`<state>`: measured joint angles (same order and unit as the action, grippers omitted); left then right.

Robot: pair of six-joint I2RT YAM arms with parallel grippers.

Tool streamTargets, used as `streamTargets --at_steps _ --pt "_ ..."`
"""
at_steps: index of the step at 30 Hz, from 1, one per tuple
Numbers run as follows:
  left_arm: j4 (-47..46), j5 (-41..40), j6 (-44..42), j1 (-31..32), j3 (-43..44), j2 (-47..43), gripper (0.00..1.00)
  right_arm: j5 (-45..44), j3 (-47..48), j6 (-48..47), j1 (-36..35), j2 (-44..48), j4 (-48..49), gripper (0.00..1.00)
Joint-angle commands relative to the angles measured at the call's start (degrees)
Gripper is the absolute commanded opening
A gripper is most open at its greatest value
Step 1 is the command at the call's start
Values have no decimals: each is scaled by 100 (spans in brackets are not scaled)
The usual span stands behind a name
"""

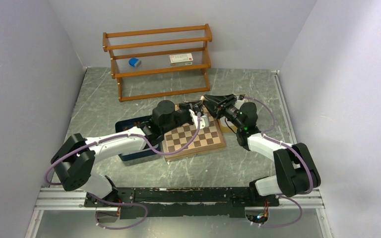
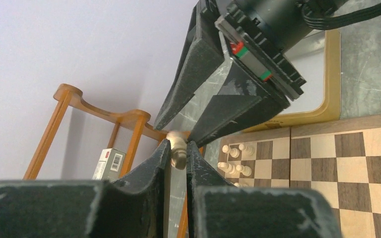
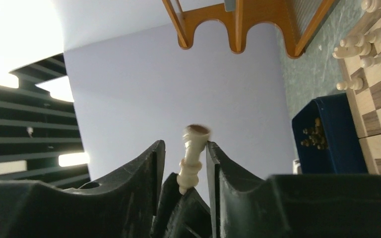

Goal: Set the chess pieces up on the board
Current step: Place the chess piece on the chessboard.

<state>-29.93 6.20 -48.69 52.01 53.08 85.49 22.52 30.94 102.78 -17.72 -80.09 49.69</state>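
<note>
My left gripper is shut on the head end of a cream chess piece and holds it in the air above the board's far part. My right gripper faces it tip to tip. Its jaws are apart around the same piece: the piece's felt base leans on one finger and the other finger stands clear. In the top view the left gripper and the right gripper meet above the board. Several cream pieces stand in the board's far corner. Dark pieces lie in the navy tray.
The wooden shelf rack stands against the back wall with a small box on it. The navy tray lies left of the board under my left arm. The yellow tray lies beside the board's far right corner.
</note>
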Motion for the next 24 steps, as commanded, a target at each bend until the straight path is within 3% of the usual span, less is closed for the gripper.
streamTargets --at_steps 1,6,13,17,19,20,24 --pt "283 -198 399 30 396 -169 10 -38 -61 -643 -23 419 -417 44" --pt "1052 -433 974 -31 764 -240 8 -282 -62 -1608 23 945 -1391 60" --pt "2443 163 2521 -641 1545 -204 5 -852 -154 -2981 101 1851 -2434 70" --pt "2729 808 3299 -1037 1771 -140 5 -1038 -60 -3742 101 2216 -2902 80" --pt "2639 1011 3555 -1207 1725 -131 7 -1097 -32 -4030 101 2354 -3029 96" --pt "2565 1050 3664 -1268 1666 -132 7 -1124 -15 -4153 103 2404 -3104 99" --pt "2601 1052 3844 -1480 1649 86 6 -1224 -16 -4432 102 2564 -3288 100"
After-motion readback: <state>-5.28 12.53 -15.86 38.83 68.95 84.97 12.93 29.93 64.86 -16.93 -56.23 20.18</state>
